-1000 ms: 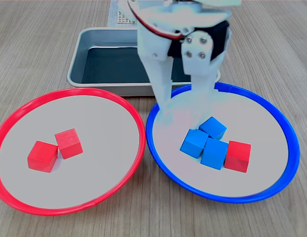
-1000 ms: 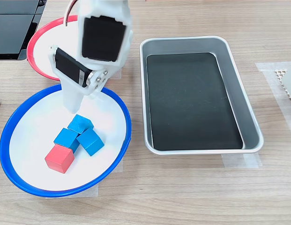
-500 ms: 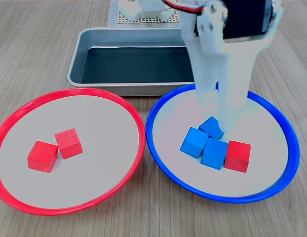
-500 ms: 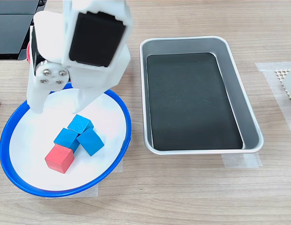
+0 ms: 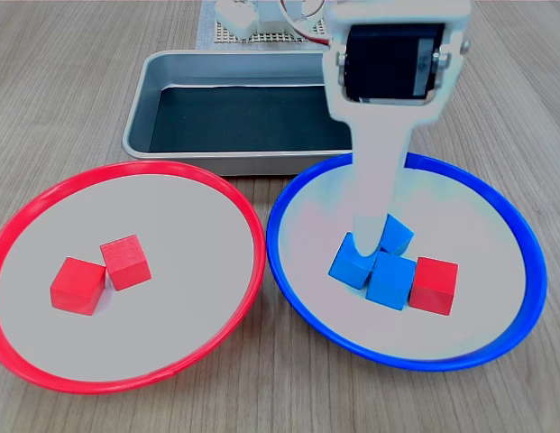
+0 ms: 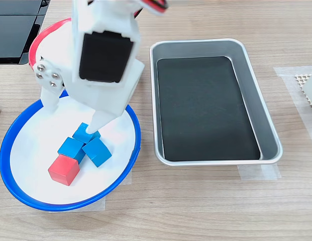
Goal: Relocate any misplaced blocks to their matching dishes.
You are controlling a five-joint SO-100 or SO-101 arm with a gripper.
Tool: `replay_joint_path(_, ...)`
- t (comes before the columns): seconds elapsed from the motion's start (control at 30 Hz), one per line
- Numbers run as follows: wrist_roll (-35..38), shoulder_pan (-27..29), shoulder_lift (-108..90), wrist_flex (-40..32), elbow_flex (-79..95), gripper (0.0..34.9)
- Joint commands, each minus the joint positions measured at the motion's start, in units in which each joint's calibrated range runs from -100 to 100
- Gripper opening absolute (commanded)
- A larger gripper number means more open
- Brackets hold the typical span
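I've got the gripper (image 5: 368,242) down inside the blue-rimmed plate (image 5: 496,347), tip sitting right on the blue cube cluster. In the first exterior view one white finger (image 5: 374,212) drops between the rear blue cube (image 5: 397,234) and the left blue cube (image 5: 347,262); can't say whether it touches them or just hangs over them. In the second exterior view the gripper (image 6: 70,118) shows two fingers spread wide apart: one (image 6: 98,120) tapers to the rear blue cube (image 6: 84,134), the other (image 6: 47,100) stands well off toward the second exterior view's left, over the plate's far edge. So it's released, nothing between the fingers.

Misplaced red cube (image 5: 434,285) lies in the blue-rimmed plate, touching the front blue cube (image 5: 390,281) on the first exterior view's right. It's near the gripper tip but apart from it, w/ that front blue cube between them. In the second exterior view the red cube (image 6: 64,169) is the nearest-to-camera piece of the cluster, below the gripper tip.

Red-rimmed plate (image 5: 45,365) on the first exterior view's left holds two red cubes (image 5: 78,285) (image 5: 126,262), touching at a corner, well apart from the gripper. Silver tray (image 5: 140,126) sits behind both plates on the wood table (image 5: 261,397).
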Motion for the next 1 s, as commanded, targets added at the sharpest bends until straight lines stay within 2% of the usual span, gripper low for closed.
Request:
replay_joint_path(0.0,-0.68,-1.12,0.82,1.18,-5.05,16.5)
replay_joint_path(0.3,-0.98,-4.13,9.01,4.32,-16.43,17.6)
replay_joint_path(0.63,-1.12,-4.23,14.04,4.89,-20.43,19.2)
replay_joint_path(0.97,-1.32,-5.17,16.52,4.23,-21.89,19.3)
